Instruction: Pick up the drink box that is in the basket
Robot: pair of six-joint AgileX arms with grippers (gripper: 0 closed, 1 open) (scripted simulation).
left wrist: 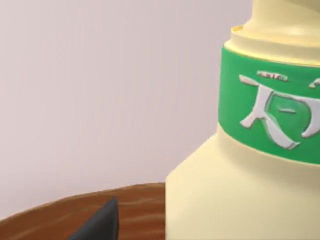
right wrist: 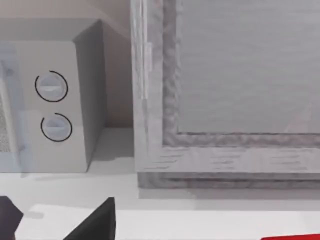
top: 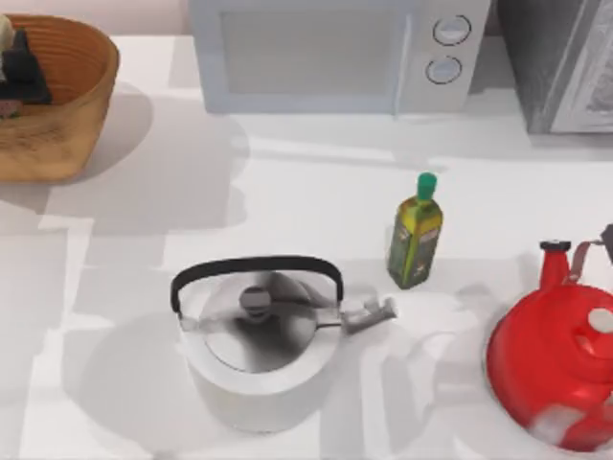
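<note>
Drink box stands in basket; left pincer beside it, grip state unclear.

Drink box: pale cream-yellow, green band with white characters. Basket: tan-brown, ribbed weave. Desk: white. Bottle: olive-green, green cap. Kettles: one white, one red.

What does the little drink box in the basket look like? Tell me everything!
The drink box is pale cream-yellow and smooth, like a carton. A green band with silvery-white marks wraps around it, and above the band it narrows in steps. It stands upright inside the brown woven basket at the table's far left corner. The left hand is right beside it.
</note>
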